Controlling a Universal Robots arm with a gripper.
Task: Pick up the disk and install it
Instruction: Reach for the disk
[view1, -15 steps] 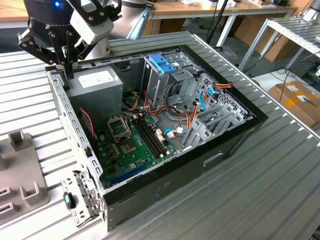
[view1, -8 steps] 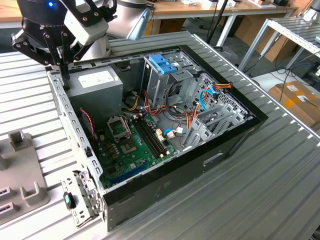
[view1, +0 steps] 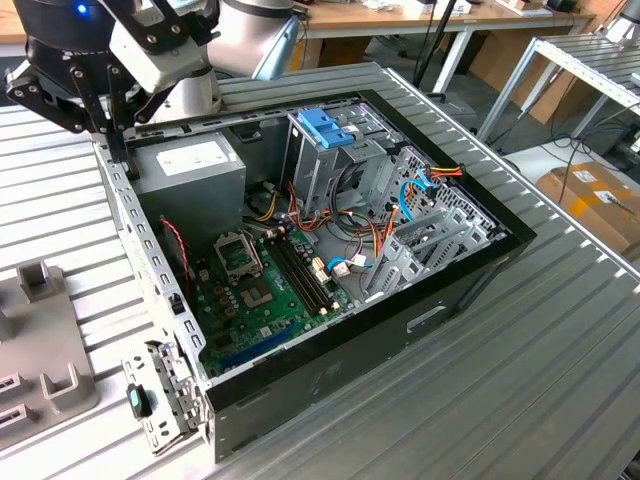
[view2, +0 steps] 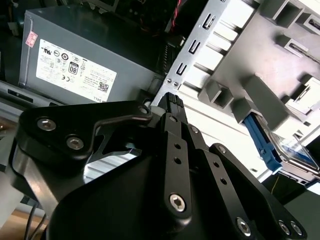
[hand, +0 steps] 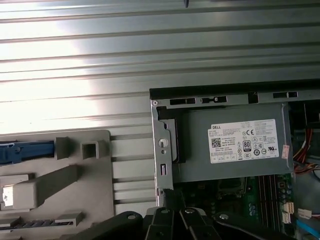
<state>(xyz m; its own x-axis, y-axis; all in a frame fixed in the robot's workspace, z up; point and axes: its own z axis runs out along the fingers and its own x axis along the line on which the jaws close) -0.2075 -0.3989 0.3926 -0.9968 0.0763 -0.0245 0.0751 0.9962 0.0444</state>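
The disk (view2: 292, 150) lies in a grey fixture (view2: 260, 55) outside the computer case, showing a shiny face and a blue side rail (view2: 262, 142). In the first wrist view its blue rail (hand: 27, 150) shows at the edge of the same fixture (hand: 75, 175). My black gripper (view1: 100, 125) hangs over the case's back corner at the exterior view's left, by the grey power supply (view1: 190, 170). Both wrist views show it, the gripper (view2: 172, 100) over the case's metal edge, the gripper (hand: 172, 197) apart from the disk and holding nothing.
The open computer case (view1: 400, 320) holds a green motherboard (view1: 255, 290), loose cables and a metal drive cage with a blue latch (view1: 325, 125) on top. The grey fixture (view1: 40, 340) sits on the ribbed metal table at the exterior view's left. Cardboard boxes (view1: 595, 200) stand on the floor at its right.
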